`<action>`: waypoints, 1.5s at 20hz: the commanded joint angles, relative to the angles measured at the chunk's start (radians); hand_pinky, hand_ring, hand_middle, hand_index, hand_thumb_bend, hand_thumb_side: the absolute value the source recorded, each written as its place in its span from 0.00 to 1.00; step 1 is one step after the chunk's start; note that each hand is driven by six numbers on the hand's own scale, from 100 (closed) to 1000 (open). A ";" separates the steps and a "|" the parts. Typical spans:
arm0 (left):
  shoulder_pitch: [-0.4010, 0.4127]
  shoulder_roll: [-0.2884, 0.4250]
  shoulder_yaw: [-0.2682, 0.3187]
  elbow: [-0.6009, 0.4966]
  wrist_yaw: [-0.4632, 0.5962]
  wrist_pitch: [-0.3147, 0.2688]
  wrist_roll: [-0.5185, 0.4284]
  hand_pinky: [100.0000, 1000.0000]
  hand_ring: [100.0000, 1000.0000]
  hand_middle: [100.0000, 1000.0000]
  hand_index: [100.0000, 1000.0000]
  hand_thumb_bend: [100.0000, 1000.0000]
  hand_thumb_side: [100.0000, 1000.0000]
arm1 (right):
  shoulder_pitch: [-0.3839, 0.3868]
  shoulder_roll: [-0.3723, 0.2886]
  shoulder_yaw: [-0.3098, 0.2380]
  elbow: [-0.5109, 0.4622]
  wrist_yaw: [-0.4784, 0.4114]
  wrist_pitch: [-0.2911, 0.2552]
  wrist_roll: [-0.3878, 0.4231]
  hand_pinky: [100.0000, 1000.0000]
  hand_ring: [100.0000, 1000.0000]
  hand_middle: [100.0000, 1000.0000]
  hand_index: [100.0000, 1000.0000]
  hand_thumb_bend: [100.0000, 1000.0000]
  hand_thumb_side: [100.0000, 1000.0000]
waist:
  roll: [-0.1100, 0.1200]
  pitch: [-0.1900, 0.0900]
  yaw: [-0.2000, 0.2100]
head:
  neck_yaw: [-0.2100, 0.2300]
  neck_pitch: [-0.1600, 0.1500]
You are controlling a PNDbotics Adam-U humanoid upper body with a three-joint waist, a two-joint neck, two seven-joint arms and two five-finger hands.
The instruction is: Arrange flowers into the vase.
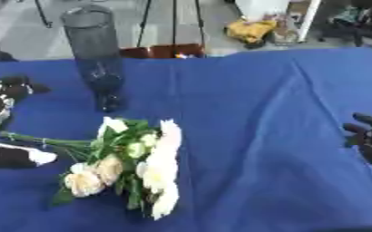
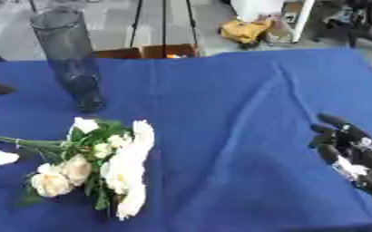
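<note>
The flowers (image 1: 129,163) lie flat on the surface (image 1: 261,136), near the upright vase (image 1: 96,54). Left robot hand (image 1: 7,97): grip indeterminable. Right robot hand (image 2: 352,149) relaxed, empty. Stems should be grasped, then tilted upright.

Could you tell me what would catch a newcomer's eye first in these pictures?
Most likely the bunch of flowers, cream and white, lying on its side on the blue tablecloth near the front left. Behind it stands a tall dark glass vase, upright and without flowers. The right hand rests at the right edge.
</note>
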 commanded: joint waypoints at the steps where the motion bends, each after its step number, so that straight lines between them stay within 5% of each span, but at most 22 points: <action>1: -0.005 0.035 0.015 -0.015 -0.047 0.007 -0.010 0.63 0.67 0.62 0.78 0.83 0.14 | -0.005 -0.016 -0.010 -0.008 0.007 0.001 0.000 0.98 1.00 0.55 1.00 0.25 0.41 | -0.004 0.000 0.000 | -0.002 0.006; 11: 0.002 0.021 0.000 0.006 -0.128 0.038 0.030 0.61 0.65 0.59 0.76 0.70 0.05 | -0.005 -0.015 -0.009 -0.007 0.008 0.000 0.001 0.98 1.00 0.55 1.00 0.25 0.41 | -0.005 0.001 -0.002 | -0.003 0.007; 30: -0.021 -0.042 -0.056 0.160 -0.178 0.061 0.132 0.58 0.62 0.56 0.75 0.68 0.09 | -0.006 -0.012 -0.006 -0.006 0.008 0.002 0.005 0.98 1.00 0.55 1.00 0.25 0.41 | -0.008 0.003 -0.010 | 0.013 0.011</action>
